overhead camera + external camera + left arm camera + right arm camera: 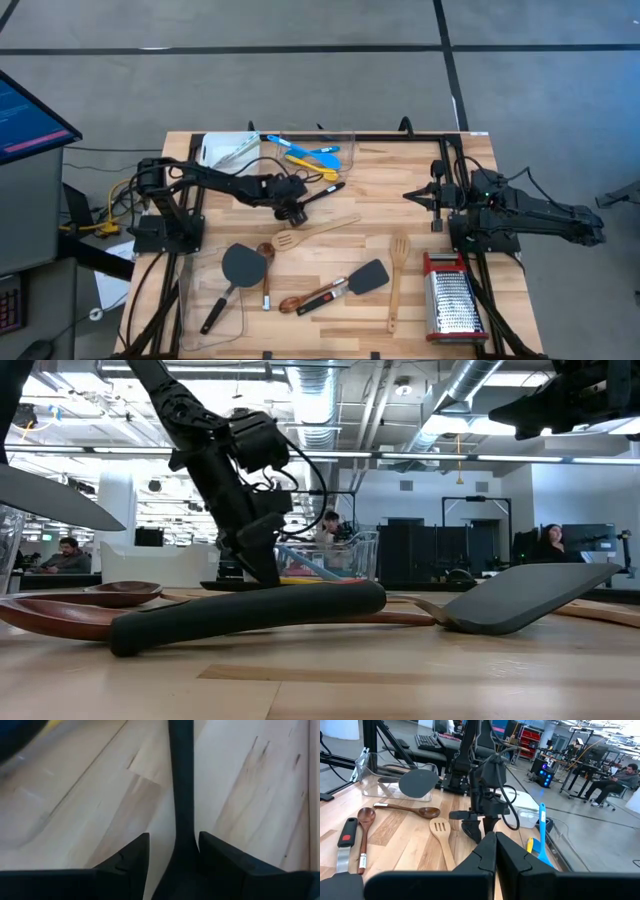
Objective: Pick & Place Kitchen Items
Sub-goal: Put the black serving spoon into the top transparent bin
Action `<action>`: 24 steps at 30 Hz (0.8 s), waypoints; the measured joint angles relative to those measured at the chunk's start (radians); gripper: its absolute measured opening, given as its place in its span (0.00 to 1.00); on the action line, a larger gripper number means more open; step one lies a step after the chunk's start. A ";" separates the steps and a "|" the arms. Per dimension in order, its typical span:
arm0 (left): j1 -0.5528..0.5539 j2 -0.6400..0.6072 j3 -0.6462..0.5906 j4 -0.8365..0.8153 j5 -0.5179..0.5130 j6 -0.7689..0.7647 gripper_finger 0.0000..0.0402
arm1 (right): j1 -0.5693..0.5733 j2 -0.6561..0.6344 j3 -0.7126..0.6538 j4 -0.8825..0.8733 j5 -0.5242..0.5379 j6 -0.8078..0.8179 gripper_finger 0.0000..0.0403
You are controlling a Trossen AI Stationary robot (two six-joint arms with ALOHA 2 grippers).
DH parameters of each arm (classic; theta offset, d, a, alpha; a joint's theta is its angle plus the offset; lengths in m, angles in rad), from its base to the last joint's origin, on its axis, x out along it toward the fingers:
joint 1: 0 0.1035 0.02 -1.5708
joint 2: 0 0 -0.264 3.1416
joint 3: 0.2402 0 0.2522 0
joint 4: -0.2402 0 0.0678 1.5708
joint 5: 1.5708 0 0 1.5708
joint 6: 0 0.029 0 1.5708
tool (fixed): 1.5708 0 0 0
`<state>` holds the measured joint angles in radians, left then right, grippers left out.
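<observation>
A black utensil lies on the wooden table, its long handle (325, 194) pointing toward the far right. My left gripper (293, 212) reaches down over its near end, fingers pointing down in the low view (268, 572). In the left wrist view the handle (181, 780) runs between the two open fingers (174, 837). The utensil's head is hidden under the gripper. My right gripper (412, 196) waits shut and empty at the table's right side, raised (495, 840). My left gripper's fingers stand on either side of the black handle (182, 845), across it, coming from above. A strip of table shows between one finger (132, 857) and the handle. Whether the other finger (220, 855) touches it, I cannot tell.
A clear tub (335, 135) at the far edge holds blue and yellow utensils (305, 152), beside a white tray (225, 150). Wooden spoons and spatulas (305, 232), dark grey spatulas (242, 264) (370, 275) and a steel grater (450, 295) lie nearer. People sit in the room beyond.
</observation>
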<state>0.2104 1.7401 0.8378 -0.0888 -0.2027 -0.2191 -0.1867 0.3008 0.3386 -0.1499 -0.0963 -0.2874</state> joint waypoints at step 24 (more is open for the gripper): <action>-0.003 -0.004 -0.099 0.091 -0.008 -0.108 0.30 | 0.000 0.000 0.000 0.000 0.000 0.000 0.00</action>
<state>0.2077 1.7359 0.7388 0.0023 -0.2111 -0.3275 -0.1867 0.3008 0.3386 -0.1497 -0.0964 -0.2874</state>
